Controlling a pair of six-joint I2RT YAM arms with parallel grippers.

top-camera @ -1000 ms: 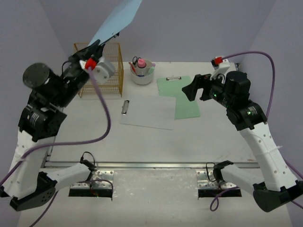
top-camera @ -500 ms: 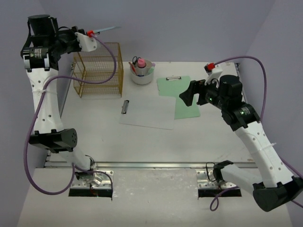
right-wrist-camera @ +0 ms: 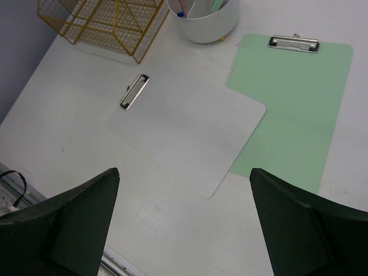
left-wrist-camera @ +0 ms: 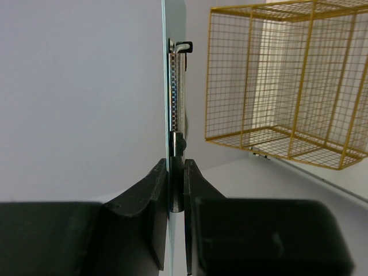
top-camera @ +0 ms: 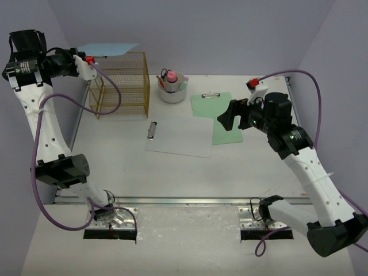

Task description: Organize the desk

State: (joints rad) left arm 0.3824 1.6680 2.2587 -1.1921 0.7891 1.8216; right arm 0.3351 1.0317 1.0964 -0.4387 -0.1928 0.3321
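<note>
The bench (top-camera: 172,172) lay beneath both arms. A blue clipboard (top-camera: 109,49) was pinched tight by the left hand (top-camera: 86,59), raised beside the wire basket (top-camera: 121,86), likely for filing. The right hand (top-camera: 225,117) was held wide open, empty, above the white clipboard (right-wrist-camera: 190,129).

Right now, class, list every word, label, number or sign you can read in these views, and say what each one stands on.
No text can be read in any view.
The white clipboard, the green clipboard and the blue clipboard held in the left gripper show no print.
The pink bottle in the white cup is too small to tell whether it bears a label.
</note>
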